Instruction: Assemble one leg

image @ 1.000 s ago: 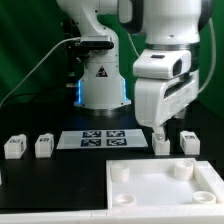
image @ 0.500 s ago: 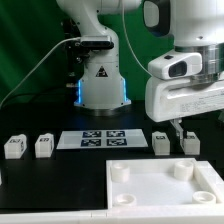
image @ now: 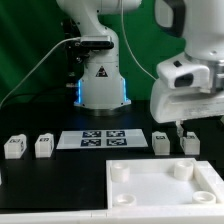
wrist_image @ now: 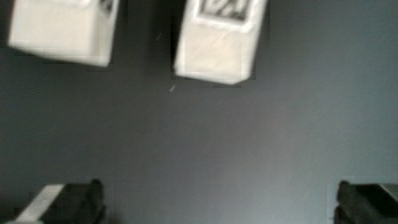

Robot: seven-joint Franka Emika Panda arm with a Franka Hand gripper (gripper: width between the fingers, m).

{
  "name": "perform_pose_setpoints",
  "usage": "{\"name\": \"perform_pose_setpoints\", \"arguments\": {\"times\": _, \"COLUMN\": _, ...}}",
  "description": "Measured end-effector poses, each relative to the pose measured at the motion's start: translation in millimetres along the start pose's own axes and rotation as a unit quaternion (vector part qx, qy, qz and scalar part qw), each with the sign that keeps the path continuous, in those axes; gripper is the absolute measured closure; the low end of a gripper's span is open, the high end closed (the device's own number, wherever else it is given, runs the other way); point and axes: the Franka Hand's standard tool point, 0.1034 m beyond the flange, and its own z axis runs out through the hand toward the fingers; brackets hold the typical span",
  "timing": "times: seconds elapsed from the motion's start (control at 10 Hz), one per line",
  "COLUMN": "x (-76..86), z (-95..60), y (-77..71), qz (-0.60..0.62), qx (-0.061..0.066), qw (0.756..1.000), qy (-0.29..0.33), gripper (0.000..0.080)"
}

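Observation:
Several small white legs stand on the dark table: two at the exterior view's left (image: 14,147) (image: 43,146) and two at its right (image: 161,143) (image: 189,143). My gripper (image: 185,124) hangs just above the right pair, touching neither. In the wrist view two legs (wrist_image: 63,30) (wrist_image: 222,40) show beyond my gripper (wrist_image: 221,205). Its dark fingertips (wrist_image: 71,200) stand wide apart with only bare table between them. It is open and empty.
The large flat white tray piece with round corner sockets (image: 150,190) lies at the front. The marker board (image: 98,139) lies flat in the middle, before the robot base (image: 100,80). A cable runs along the back left.
The arm has moved toward the exterior view's right, from over the inner right leg to above and between the right pair. The legs have not moved.

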Motion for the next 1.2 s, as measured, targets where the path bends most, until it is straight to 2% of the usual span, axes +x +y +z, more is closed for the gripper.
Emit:
{"name": "perform_pose_setpoints", "arguments": {"times": 0.2, "x": -4.2, "z": 6.9, "y": 1.2, "qz": 0.013, "qx": 0.006, "qw": 0.993, "qy": -0.115, "gripper": 0.0151}}
{"name": "perform_pose_setpoints", "arguments": {"times": 0.4, "x": -4.3, "z": 8.4, "y": 0.9, "qz": 0.010, "qx": 0.006, "qw": 0.982, "qy": -0.189, "gripper": 0.0151}}
{"name": "perform_pose_setpoints", "arguments": {"times": 0.5, "x": -11.6, "z": 10.3, "y": 2.3, "qz": 0.008, "qx": 0.004, "qw": 0.970, "qy": -0.245, "gripper": 0.0151}}
{"name": "perform_pose_setpoints", "arguments": {"times": 0.6, "x": -8.0, "z": 13.2, "y": 2.0, "qz": 0.007, "qx": 0.006, "qw": 0.964, "qy": -0.267, "gripper": 0.0151}}
{"name": "perform_pose_setpoints", "arguments": {"times": 0.7, "x": -4.2, "z": 15.7, "y": 1.6, "qz": 0.009, "qx": 0.007, "qw": 0.965, "qy": -0.261, "gripper": 0.0151}}
{"name": "perform_pose_setpoints", "arguments": {"times": 0.9, "x": -17.4, "z": 38.7, "y": 4.1, "qz": 0.012, "qx": 0.004, "qw": 0.961, "qy": -0.277, "gripper": 0.0151}}
{"name": "perform_pose_setpoints", "arguments": {"times": 1.2, "x": -27.6, "z": 59.3, "y": 4.9, "qz": 0.025, "qx": 0.003, "qw": 0.955, "qy": -0.297, "gripper": 0.0151}}
